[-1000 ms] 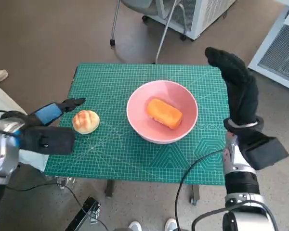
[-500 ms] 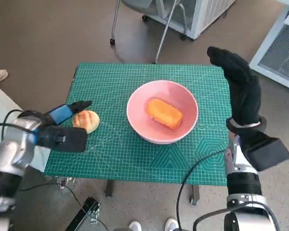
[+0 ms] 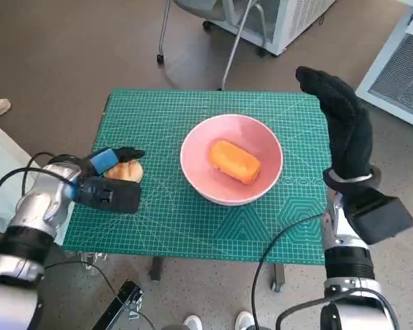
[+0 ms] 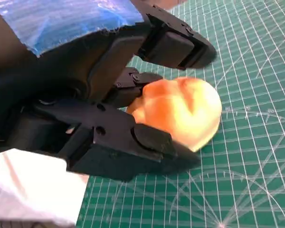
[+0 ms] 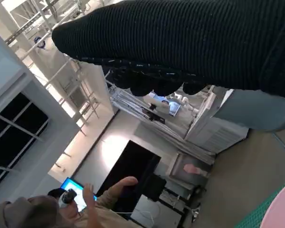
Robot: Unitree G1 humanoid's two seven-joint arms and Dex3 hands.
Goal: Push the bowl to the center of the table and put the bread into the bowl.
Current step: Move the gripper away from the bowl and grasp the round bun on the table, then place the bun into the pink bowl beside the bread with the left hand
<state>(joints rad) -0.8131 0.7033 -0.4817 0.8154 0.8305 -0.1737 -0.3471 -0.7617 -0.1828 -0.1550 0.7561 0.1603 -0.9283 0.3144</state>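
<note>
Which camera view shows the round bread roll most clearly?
The left wrist view: the round bread roll fills the frame between the left hand's fingers. The head view shows it partly hidden; the right wrist view shows nothing of it.

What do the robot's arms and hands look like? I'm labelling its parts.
The left hand is black plastic with blue tape across its back; the right hand wears a black knitted glove. Both forearms are pale silver, with black cables trailing from them and a black block at the right wrist.

A small table [image 3: 213, 237] topped with a green cutting mat carries 1 pink bowl [image 3: 232, 159] and a bread roll [image 3: 127, 170].
</note>
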